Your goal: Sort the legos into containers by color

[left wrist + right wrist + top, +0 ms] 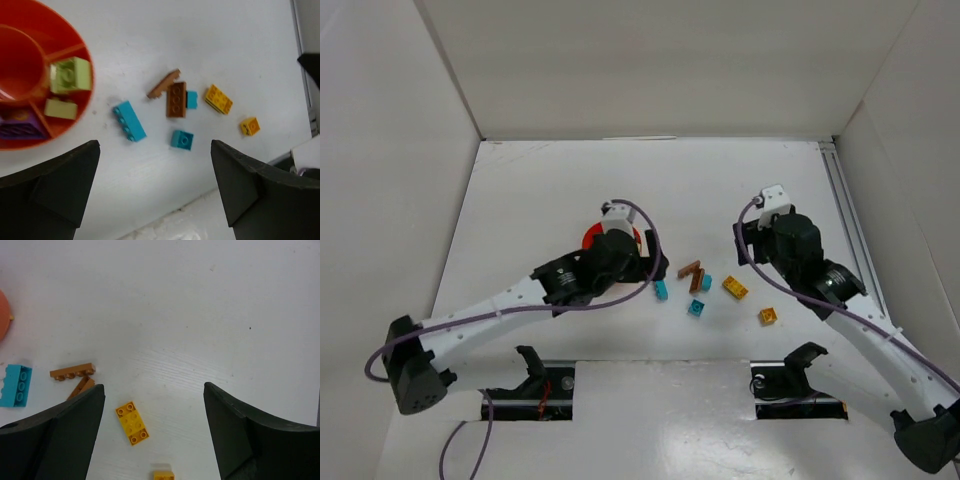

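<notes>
The orange dish (pixel 592 237) is half hidden under my left arm. In the left wrist view its wedges (pixel 75 42) hold two pale yellow-green bricks (pixel 70 75) and a purple one (pixel 17 125). Loose on the table lie a long teal brick (pixel 129 120), two small teal bricks (pixel 181 139), two brown pieces (pixel 176 99), and two orange-yellow bricks (pixel 218 99). My left gripper (pixel 155 155) is open and empty, above the table just right of the dish (pixel 658 268). My right gripper (pixel 154 390) is open and empty, above the flat orange-yellow brick (pixel 132 423).
White walls enclose the table on three sides. A metal rail (pixel 845 210) runs along the right edge. Two black mounts (pixel 535 375) stand at the near edge. The bricks cluster between the two grippers (pixel 715 290).
</notes>
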You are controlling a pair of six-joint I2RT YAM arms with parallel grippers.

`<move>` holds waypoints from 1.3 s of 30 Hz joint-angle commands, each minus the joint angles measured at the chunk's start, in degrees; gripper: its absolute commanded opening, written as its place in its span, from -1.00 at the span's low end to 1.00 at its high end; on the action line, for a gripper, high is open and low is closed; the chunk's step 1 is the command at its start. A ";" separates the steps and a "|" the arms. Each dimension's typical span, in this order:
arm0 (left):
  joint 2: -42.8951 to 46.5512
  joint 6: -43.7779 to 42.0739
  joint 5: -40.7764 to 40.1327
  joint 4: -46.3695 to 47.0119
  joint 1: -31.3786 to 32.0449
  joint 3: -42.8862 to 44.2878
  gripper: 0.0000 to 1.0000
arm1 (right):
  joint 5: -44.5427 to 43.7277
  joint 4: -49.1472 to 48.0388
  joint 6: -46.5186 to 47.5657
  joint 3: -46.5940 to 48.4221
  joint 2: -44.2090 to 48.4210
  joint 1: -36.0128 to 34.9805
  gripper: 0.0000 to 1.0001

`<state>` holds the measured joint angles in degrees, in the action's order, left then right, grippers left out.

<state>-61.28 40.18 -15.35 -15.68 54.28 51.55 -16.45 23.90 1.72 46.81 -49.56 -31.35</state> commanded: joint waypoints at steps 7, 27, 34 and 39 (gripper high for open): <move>-13.07 14.56 -7.57 -0.14 6.27 3.30 0.49 | 4.40 5.37 -4.97 -1.63 4.30 9.55 0.69; -36.80 19.05 -6.62 1.71 2.67 10.15 0.01 | 9.06 4.31 -1.98 -2.77 0.43 15.71 0.69; -39.35 19.05 -6.09 2.24 2.67 10.68 -0.47 | 9.59 4.31 -1.45 -2.77 0.43 16.24 0.69; -37.79 17.30 -6.09 2.24 2.67 10.68 -0.86 | 10.11 4.31 -0.93 -3.30 0.43 16.24 0.69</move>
<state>-100.55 58.63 -20.99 -13.50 57.25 60.51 -7.46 30.00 -0.12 44.07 -49.63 -15.40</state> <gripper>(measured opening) 0.254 0.844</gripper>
